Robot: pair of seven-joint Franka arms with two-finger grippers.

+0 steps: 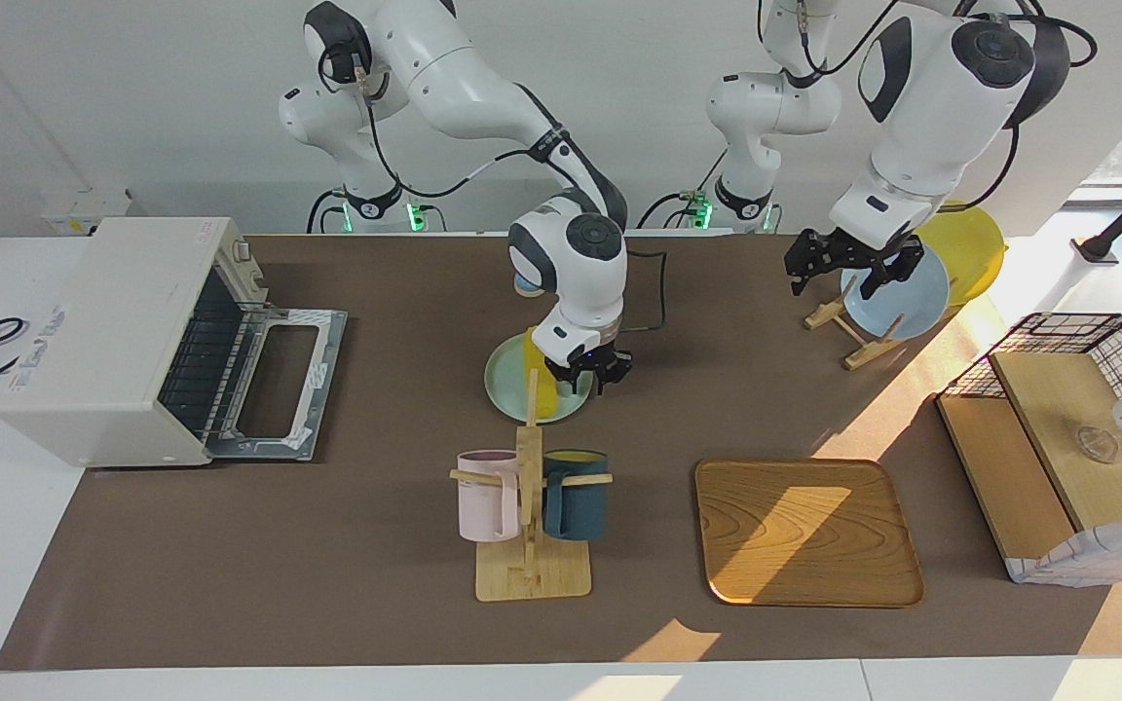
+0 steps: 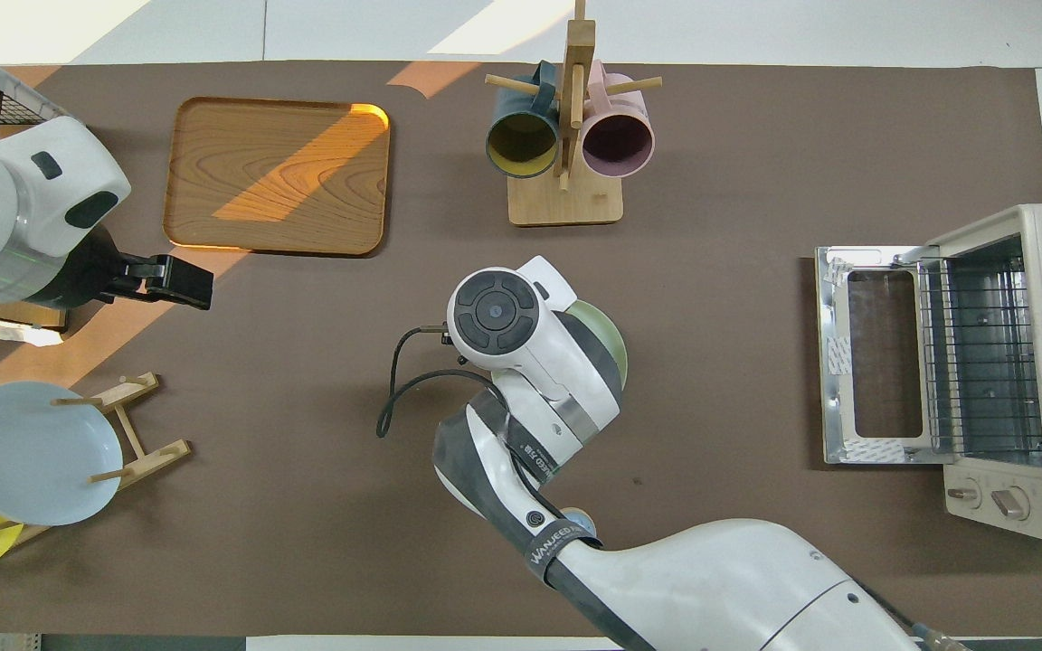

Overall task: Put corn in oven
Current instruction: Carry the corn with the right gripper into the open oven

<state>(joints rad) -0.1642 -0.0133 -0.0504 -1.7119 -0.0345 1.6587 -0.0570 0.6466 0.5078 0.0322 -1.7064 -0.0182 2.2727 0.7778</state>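
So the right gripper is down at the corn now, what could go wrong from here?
The right gripper is low beside the glossy yellow plastic corn cob on the pale green round plate; the cob could slip or the plate could shift. The wooden mug rack stands close by. The off-white toaster oven means a long carry.

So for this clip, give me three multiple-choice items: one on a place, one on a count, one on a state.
1. The corn lies: A on the green plate; B on the wooden tray; C in the oven.
2. Mugs on the mug rack: A one; B two; C four.
3. The oven door is: A shut; B open, dropped flat; C missing.

Answers: 1 A, beside the right gripper; 2 B, one pink, one dark blue; 3 B, wire rack exposed.
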